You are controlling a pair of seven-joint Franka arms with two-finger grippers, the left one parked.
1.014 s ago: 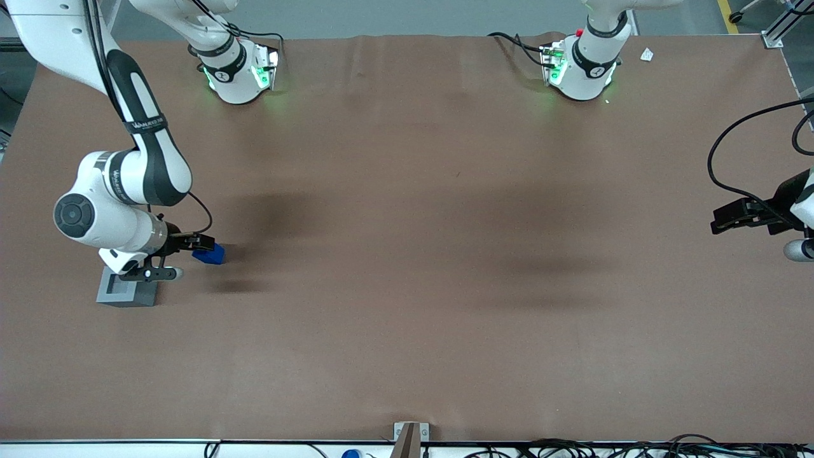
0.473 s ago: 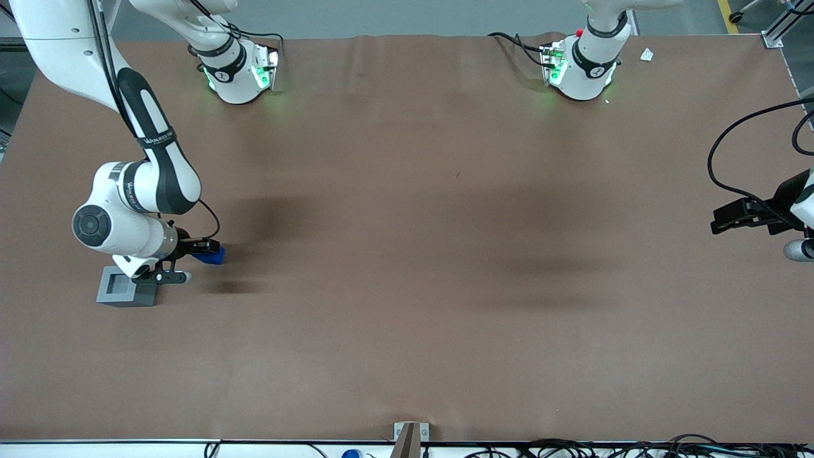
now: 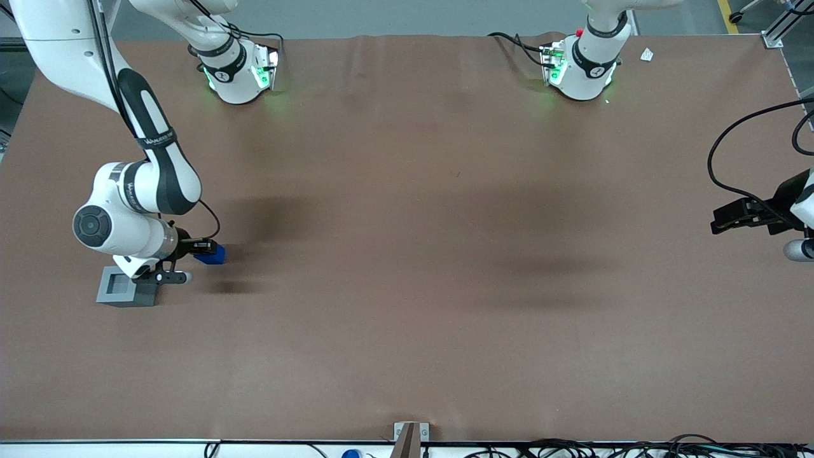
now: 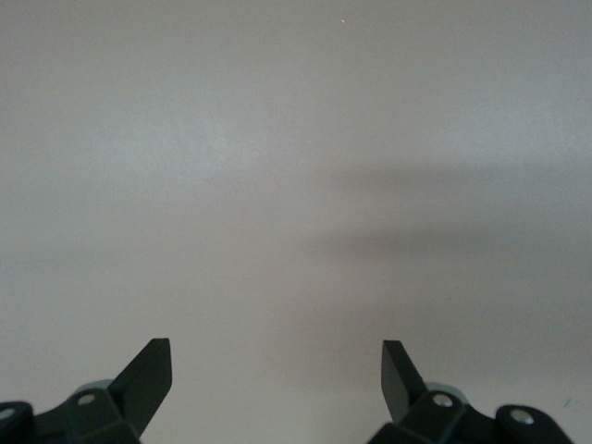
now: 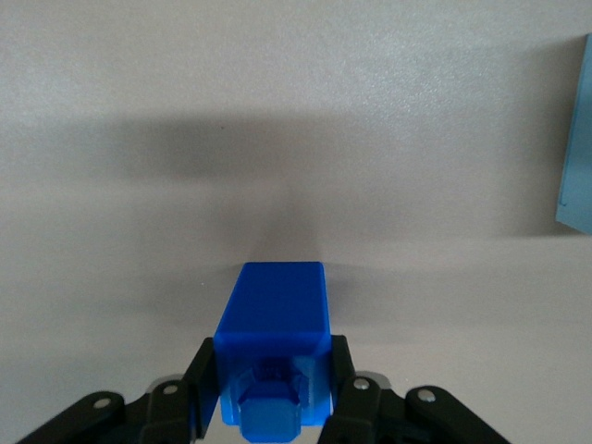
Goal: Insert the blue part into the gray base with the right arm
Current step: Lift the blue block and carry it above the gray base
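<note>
The blue part [image 5: 274, 347] looks like smooth, slightly glossy plastic, clamped in the gripper [image 5: 274, 379] of matt black plastic; the gray base [image 3: 125, 290] is matt; the table cover [image 3: 407, 254] resembles matt brown paper.

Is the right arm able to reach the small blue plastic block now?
Probably yes: the pincer already sits around the small blue plastic block, one finger at each side, with nothing between them. A firm grip is not certain.

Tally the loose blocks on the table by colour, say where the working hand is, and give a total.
Blue: 1, the blue part, between the fingers of the right arm's hand, on the table beside the gray base.
Gray: 1, the gray base, recess empty.
Total: 2
</note>
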